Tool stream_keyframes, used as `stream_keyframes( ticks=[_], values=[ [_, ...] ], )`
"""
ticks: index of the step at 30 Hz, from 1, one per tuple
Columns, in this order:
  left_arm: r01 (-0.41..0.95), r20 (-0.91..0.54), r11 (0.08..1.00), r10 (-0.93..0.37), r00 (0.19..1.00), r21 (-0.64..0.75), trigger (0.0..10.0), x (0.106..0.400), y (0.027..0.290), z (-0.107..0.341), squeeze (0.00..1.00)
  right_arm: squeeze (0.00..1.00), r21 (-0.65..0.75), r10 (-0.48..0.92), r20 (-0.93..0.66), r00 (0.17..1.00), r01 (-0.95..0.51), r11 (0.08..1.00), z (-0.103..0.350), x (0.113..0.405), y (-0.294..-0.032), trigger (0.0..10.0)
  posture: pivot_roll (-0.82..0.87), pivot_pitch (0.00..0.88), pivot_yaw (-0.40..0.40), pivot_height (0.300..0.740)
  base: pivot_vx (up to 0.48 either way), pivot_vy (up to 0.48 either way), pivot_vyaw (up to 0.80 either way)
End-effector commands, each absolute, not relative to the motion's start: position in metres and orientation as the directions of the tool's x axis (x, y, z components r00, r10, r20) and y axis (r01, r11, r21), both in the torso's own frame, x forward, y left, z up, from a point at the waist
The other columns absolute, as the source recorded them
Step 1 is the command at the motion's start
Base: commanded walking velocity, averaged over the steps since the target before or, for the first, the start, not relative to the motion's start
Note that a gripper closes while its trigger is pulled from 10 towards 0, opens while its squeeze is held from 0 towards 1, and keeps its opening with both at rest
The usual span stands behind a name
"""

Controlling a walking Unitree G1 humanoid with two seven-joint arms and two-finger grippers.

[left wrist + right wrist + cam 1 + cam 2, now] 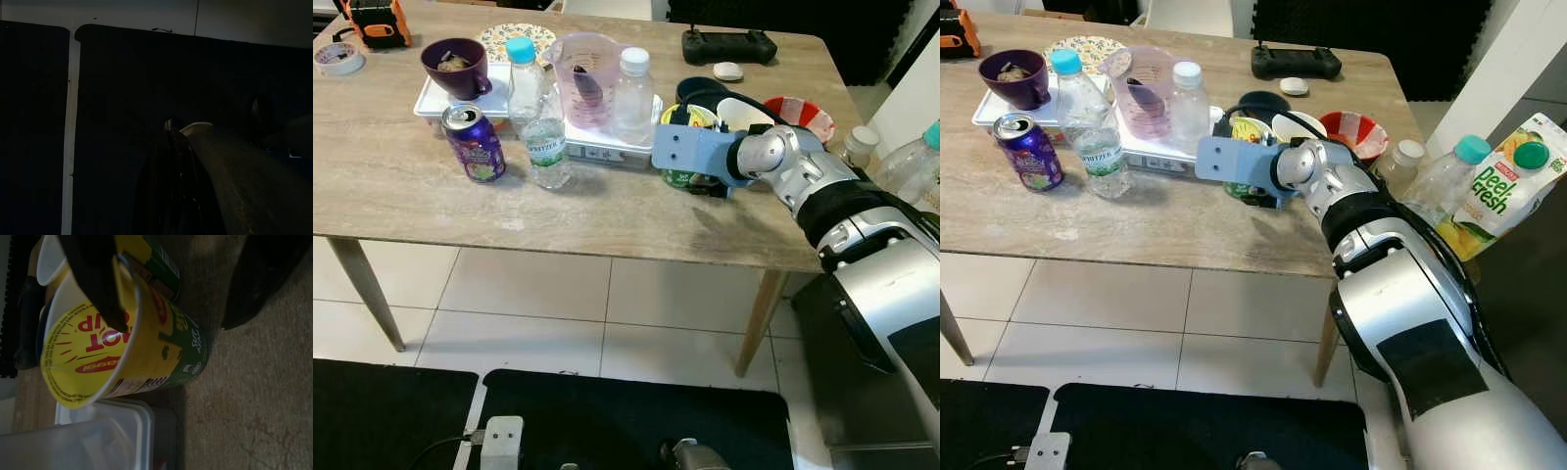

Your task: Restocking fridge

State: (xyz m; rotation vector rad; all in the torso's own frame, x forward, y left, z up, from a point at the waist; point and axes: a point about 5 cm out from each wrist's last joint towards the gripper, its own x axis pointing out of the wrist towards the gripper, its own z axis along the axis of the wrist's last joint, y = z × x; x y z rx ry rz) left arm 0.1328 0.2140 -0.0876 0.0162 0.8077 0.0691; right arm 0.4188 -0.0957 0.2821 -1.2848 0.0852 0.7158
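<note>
A yellow and green noodle cup (690, 118) stands on the wooden table (401, 201), just right of a white tray. My right arm reaches over the table's right end, and my right gripper (176, 323) is open around the cup (146, 357). One black finger (98, 279) lies against the cup's rim; the other finger (259, 279) stands a little apart from its side. From the head camera a blue wrist plate (690, 149) hides most of the fingers. My left arm hangs idle over a dark floor mat (122, 98).
On the table's left half stand a purple can (475, 144), a blue-capped water bottle (536, 117), a white-capped bottle (632, 93), a pink jug (584, 78) and a purple bowl (456, 67). A red-white bowl (800, 116) sits to the right of the cup. A juice carton (1508, 186) stands off the table's right end.
</note>
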Motion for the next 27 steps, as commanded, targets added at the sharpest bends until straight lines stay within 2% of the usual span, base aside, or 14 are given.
stream_keyframes(
  ticks=[1, 16, 19, 20, 22, 25, 26, 27],
  values=[
    [-0.040, -0.913, 0.999, 0.048, 0.404, 0.035, 10.0, 0.049, 0.205, -0.116, 0.00, 0.00, -0.842, 0.429, -0.442, 0.788, -0.529, 0.105, 0.281, 0.419, -0.101, 0.0, -0.01, 0.240, -0.143, 0.740, 0.000, 0.000, 0.00],
    [-0.038, -0.910, 0.998, 0.053, 0.412, 0.041, 10.0, 0.059, 0.207, -0.115, 0.00, 0.00, -0.859, 0.494, -0.380, 0.782, -0.496, 0.126, 0.307, 0.418, -0.095, 0.0, -0.01, 0.205, -0.133, 0.740, 0.000, 0.000, 0.00],
    [-0.038, -0.908, 0.999, 0.051, 0.416, 0.039, 10.0, 0.064, 0.206, -0.115, 0.00, 0.00, -0.830, 0.575, -0.410, 0.708, -0.551, 0.085, 0.314, 0.412, -0.089, 0.0, -0.01, 0.187, -0.132, 0.740, 0.000, 0.000, 0.00],
    [-0.038, -0.908, 0.999, 0.051, 0.416, 0.039, 10.0, 0.064, 0.206, -0.115, 0.00, 0.00, -0.830, 0.575, -0.410, 0.708, -0.551, 0.085, 0.314, 0.412, -0.089, 0.0, -0.01, 0.187, -0.132, 0.740, 0.000, 0.000, 0.00],
    [-0.038, -0.907, 0.999, 0.050, 0.419, 0.038, 10.0, 0.067, 0.205, -0.114, 0.00, 0.00, -0.806, 0.615, -0.451, 0.646, -0.591, 0.029, 0.314, 0.408, -0.087, 0.0, -0.01, 0.178, -0.131, 0.740, 0.000, 0.000, 0.00],
    [-0.042, -0.907, 0.999, 0.049, 0.419, 0.035, 10.0, 0.070, 0.204, -0.114, 0.00, 0.00, -0.750, 0.674, -0.538, 0.507, -0.653, -0.108, 0.311, 0.398, -0.086, 0.0, -0.01, 0.162, -0.129, 0.740, 0.000, 0.000, 0.00],
    [-0.042, -0.907, 0.999, 0.049, 0.419, 0.035, 10.0, 0.070, 0.204, -0.114, 0.00, 0.00, -0.750, 0.674, -0.538, 0.507, -0.653, -0.108, 0.311, 0.398, -0.086, 0.0, -0.01, 0.162, -0.129, 0.740, 0.000, 0.000, 0.00],
    [-0.043, -0.907, 0.999, 0.048, 0.419, 0.033, 10.0, 0.071, 0.204, -0.114, 0.00, 0.00, -0.730, 0.687, -0.563, 0.460, -0.666, -0.153, 0.310, 0.395, -0.086, 0.0, -0.01, 0.157, -0.128, 0.740, 0.000, 0.000, 0.00]
  ],
)
